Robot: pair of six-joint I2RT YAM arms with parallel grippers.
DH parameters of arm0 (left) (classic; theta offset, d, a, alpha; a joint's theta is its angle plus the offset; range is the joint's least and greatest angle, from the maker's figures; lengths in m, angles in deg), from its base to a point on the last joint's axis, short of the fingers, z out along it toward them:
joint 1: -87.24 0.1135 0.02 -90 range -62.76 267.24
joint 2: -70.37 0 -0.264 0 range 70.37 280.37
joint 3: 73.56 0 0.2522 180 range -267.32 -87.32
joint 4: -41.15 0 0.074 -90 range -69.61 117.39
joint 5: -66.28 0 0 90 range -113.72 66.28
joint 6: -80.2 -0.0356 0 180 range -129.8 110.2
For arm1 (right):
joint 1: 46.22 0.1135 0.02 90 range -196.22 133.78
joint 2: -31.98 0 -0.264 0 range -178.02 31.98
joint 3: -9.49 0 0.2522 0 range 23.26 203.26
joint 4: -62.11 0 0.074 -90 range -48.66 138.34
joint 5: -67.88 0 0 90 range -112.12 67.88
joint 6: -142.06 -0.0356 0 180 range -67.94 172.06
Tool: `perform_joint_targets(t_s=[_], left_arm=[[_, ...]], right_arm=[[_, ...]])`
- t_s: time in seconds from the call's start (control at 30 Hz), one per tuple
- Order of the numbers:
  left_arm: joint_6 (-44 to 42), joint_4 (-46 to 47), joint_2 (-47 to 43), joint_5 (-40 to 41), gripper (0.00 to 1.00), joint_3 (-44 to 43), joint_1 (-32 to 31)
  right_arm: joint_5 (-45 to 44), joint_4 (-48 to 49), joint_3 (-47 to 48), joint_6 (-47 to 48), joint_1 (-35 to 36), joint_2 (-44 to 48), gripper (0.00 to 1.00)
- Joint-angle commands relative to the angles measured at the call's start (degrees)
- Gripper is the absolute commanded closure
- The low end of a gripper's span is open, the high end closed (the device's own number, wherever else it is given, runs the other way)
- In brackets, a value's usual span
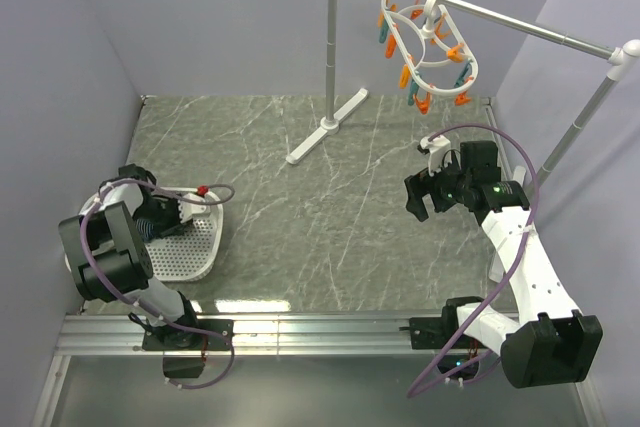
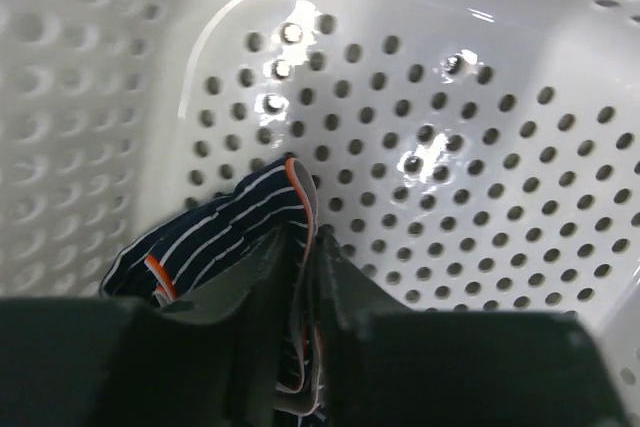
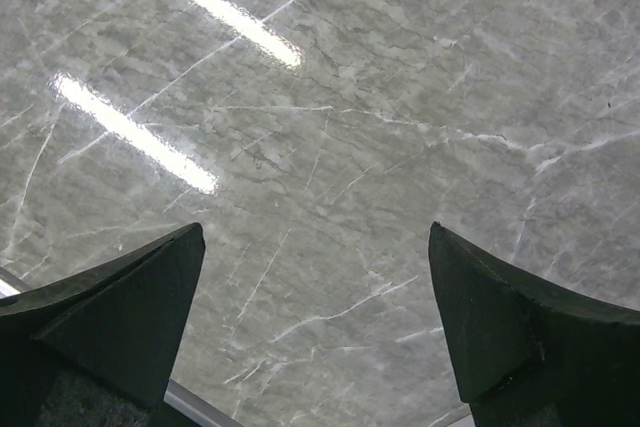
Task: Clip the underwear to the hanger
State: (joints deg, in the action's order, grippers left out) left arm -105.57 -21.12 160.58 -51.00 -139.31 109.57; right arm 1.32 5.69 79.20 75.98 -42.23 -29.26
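Note:
The underwear (image 2: 225, 232), navy with thin light stripes and orange-red trim, lies in the white perforated basket (image 2: 450, 147). My left gripper (image 2: 305, 247) is shut on a fold of it inside the basket. In the top view the left gripper (image 1: 172, 219) reaches into the basket (image 1: 195, 257) and a bit of striped fabric (image 1: 150, 224) shows by it. The hanger (image 1: 428, 47), a white oval ring with orange and teal pegs, hangs from the rail at the back right. My right gripper (image 1: 428, 192) is open and empty above the marble table; its view (image 3: 315, 277) shows only tabletop.
A grey metal rail stand (image 1: 330, 67) has its foot (image 1: 325, 127) on the table at the back middle, its bar running right to a second post (image 1: 600, 97). Grey walls close in left and right. An aluminium rail (image 1: 320, 332) runs along the near edge.

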Motion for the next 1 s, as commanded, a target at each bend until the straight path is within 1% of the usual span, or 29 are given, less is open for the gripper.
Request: perform_joint_targets(t_s=[0.0, 0.07, 0.13, 0.2, 0.3, 0.37, 0.4, 0.43, 0.5, 0.53, 0.6, 0.63, 0.7, 0.73, 0.8, 0.83, 0.87, 0.93, 0.97], left_arm=[[-2.9, 0.4, -2.2, 1.4, 0.79, 2.2, 0.3], [-2.9, 1.0, -3.1, 2.0, 0.83, 3.2, 0.3], [-2.9, 1.1, -4.3, 1.4, 0.89, 3.4, 0.3], [-2.2, 1.0, -7.0, -0.8, 0.94, 3.0, 0.3], [-0.2, -0.8, -11.5, -5.1, 1.0, 0.8, 0.3], [1.2, -3.2, -13.6, -7.3, 1.0, -2.9, 0.3], [2.2, -6.3, -14.3, -10.0, 1.0, -4.6, 0.2], [2.9, -7.8, -14.7, -11.4, 1.0, -8.2, 0.3], [5.6, -11.0, -16.0, -15.9, 1.0, -11.7, 0.2], [6.7, -13.1, -16.6, -17.4, 1.0, -14.9, 0.3], [10.3, -14.6, -18.0, -20.5, 1.0, -18.0, 0.3], [11.8, -15.8, -18.2, -23.6, 1.0, -21.4, 0.3], [17.1, -17.0, -18.5, -26.7, 1.0, -25.5, -0.3], [18.9, -18.4, -18.3, -29.9, 1.0, -30.1, -0.6], [24.0, -19.5, -17.6, -32.6, 1.0, -34.8, -2.8], [26.3, -19.4, -17.5, -33.5, 1.0, -38.5, -3.9], [32.4, -16.4, -18.2, -35.4, 1.0, -39.7, -5.1], [39.0, -11.2, -19.6, -36.6, 1.0, -40.8, -9.4], [45.5, -5.2, -21.5, -36.5, 1.0, -40.5, -11.3]], right_arm=[[0.3, 0.1, 2.6, 0.2, 0.3, 0.6, 0.0], [0.2, 0.2, 2.7, 0.3, 0.3, 0.8, 0.0], [0.1, 0.3, 2.9, 0.5, 0.3, 1.2, 0.0], [0.2, 0.6, 3.0, 0.4, 0.3, 1.3, 0.0], [1.7, 1.5, 3.8, -0.2, 0.3, 1.6, 0.0], [2.7, 2.0, 4.4, -0.5, 0.3, 1.6, 0.0], [3.2, 1.9, 5.6, -0.5, 0.3, 1.3, 0.0], [4.4, 1.9, 6.1, -0.6, 0.3, 1.0, 0.0], [5.7, 2.0, 7.2, -0.5, 0.2, 1.0, 0.0], [7.2, 2.2, 7.5, -0.3, 0.3, 1.0, 0.0], [8.9, 2.1, 8.6, 0.4, 0.4, 0.9, 0.0], [9.5, 2.0, 8.9, 0.7, 0.4, 0.7, 0.0], [12.1, 1.4, 10.7, 1.9, 0.4, 0.4, 0.0], [13.2, 1.0, 11.6, 2.2, 0.5, -0.1, 0.0], [16.1, -0.2, 14.8, 3.2, 0.5, -0.5, 0.0], [17.1, -0.5, 15.9, 3.6, 0.5, -0.6, 0.0], [18.0, -0.6, 16.7, 3.9, 0.5, -0.5, 0.0], [20.9, -0.3, 19.1, 4.8, 0.7, 0.1, 0.0], [21.9, -0.2, 20.4, 5.1, 0.8, 0.4, 0.0]])
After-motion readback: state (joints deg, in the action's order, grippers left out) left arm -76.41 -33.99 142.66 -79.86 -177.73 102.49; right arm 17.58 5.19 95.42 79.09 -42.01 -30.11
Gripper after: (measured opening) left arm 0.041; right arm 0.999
